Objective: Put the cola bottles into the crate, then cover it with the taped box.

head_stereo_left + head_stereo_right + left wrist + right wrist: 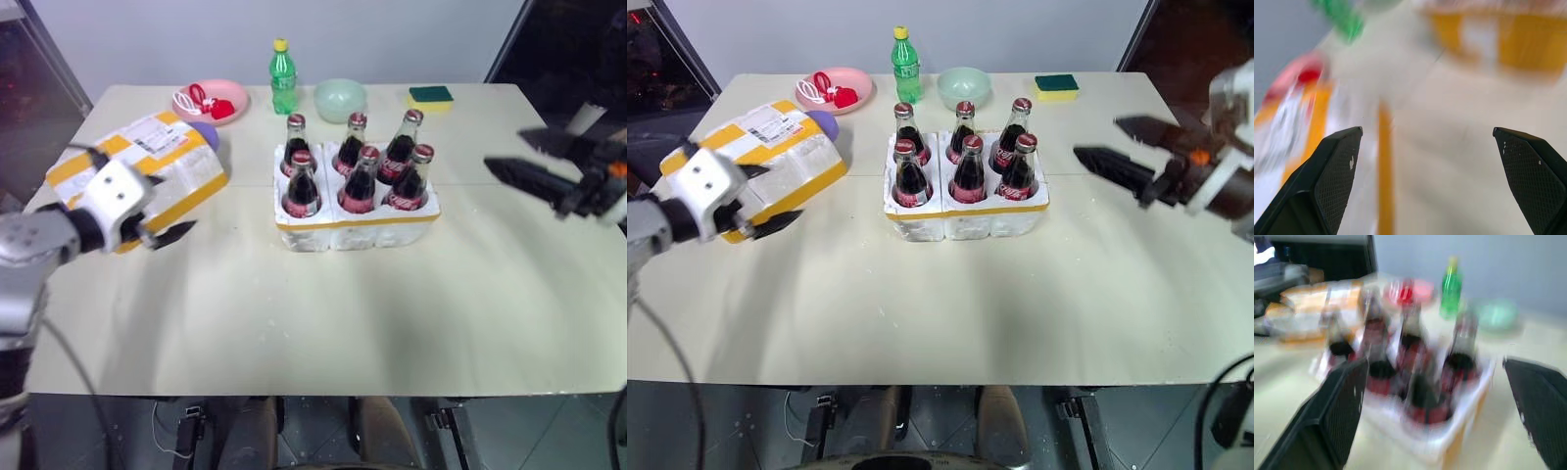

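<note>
The table (pixel 294 323), a matte cream slab, bears the foam taped box (pixel 147 166) at frame left. The white styrofoam crate (pixel 353 227), centre, holds six glass cola bottles (pixel 358 181). Left gripper (pixel 147 240) and right gripper (pixel 534 157) are both spread, empty. Risk: slick tape slipping; the lowered box toppling bottles.

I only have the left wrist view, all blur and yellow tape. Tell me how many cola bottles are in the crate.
Observer: All six cola bottles stand in the crate.
Operator: Report where the taped box sits.
Observer: The taped box lies on the table on the crate's left, apart from it; the left gripper hovers at its near edge.
Operator: Give me the right gripper.
Observer: The right gripper is on the crate's right, jaws open, holding nothing.
</note>
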{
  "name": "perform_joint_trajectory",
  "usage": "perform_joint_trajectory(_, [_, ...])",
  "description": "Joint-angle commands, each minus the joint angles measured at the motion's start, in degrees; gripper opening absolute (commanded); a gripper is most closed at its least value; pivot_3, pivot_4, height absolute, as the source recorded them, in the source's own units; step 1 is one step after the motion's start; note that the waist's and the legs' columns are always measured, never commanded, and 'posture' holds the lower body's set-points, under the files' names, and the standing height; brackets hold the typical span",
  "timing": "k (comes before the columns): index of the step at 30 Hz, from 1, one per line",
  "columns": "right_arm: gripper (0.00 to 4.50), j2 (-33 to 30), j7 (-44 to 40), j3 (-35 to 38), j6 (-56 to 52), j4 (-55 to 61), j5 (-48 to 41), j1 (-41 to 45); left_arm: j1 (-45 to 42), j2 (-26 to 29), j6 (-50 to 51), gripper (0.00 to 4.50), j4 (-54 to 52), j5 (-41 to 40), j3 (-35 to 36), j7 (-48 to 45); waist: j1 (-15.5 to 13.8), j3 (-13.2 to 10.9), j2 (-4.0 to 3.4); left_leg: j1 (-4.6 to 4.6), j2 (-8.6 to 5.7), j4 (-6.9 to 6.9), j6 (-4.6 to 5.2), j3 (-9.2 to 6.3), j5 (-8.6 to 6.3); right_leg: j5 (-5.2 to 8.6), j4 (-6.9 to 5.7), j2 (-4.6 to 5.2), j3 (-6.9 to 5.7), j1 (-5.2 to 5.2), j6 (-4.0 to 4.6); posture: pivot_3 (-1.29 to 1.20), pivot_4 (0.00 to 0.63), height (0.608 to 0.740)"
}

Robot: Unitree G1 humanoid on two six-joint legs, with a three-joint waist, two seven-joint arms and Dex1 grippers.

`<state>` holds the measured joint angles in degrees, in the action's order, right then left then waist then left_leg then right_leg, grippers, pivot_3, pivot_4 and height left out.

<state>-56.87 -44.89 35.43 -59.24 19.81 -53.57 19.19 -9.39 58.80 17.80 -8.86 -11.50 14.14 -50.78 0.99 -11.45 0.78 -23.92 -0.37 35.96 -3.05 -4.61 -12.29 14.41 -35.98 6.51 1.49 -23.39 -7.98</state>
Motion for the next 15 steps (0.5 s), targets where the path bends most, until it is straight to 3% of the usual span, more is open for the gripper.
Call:
perform_joint_trajectory(1, [4.48,-3.94,-7.75,7.06,0.43,3.79,-2.04,-6.23,8.54,5.72,-9.65,4.5,6.23,6.72,4.45,-2.8,-0.06,-0.02,-0.07,0.0,0.0,0.0,0.0,0.05,0.0,0.02,-0.01,0.03,0.01,-0.03,0.04,0.0,0.15,0.739])
perform_joint_trajectory(8, [4.48,-5.32,-10.22,8.61,2.39,3.84,-2.82,-9.15,2.53,6.47,-14.77,4.5,24.08,18.63,-1.29,10.98,-0.54,0.06,0.08,-0.03,0.12,0.15,-0.03,0.16,-0.02,0.06,0.03,0.16,-0.12,0.04,0.19,0.0,0.15,0.739])
perform_joint_trajectory(15, [4.48,-5.42,-7.57,9.51,1.74,3.6,-5.45,-7.03,-10.67,0.94,-17.73,4.5,39.02,29.02,-11.08,23.5,-0.37,0.06,0.08,-0.1,0.11,0.0,-0.02,0.27,-0.01,-0.08,-0.11,0.17,-0.13,-0.1,-0.13,0.0,0.15,0.739])
